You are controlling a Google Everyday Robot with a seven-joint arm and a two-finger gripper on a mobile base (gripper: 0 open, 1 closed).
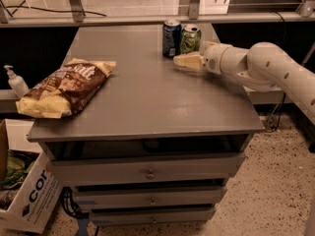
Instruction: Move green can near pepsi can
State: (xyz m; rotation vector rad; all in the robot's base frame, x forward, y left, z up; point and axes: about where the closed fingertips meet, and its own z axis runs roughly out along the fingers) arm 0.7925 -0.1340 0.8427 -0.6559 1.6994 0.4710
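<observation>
- Gripper (184, 61) is held low over the far right part of the table (147, 107), just in front of the green can (190, 39); it is wide apart.
- Green can is stood upright near the far edge, just beside the pepsi can (171, 37).
- Chip bag (64, 87) is laid on the table's left side.

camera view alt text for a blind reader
A green can and a pepsi can stand side by side at the back of a grey table, the gripper just in front of the green can. A chip bag lies at the left.
</observation>
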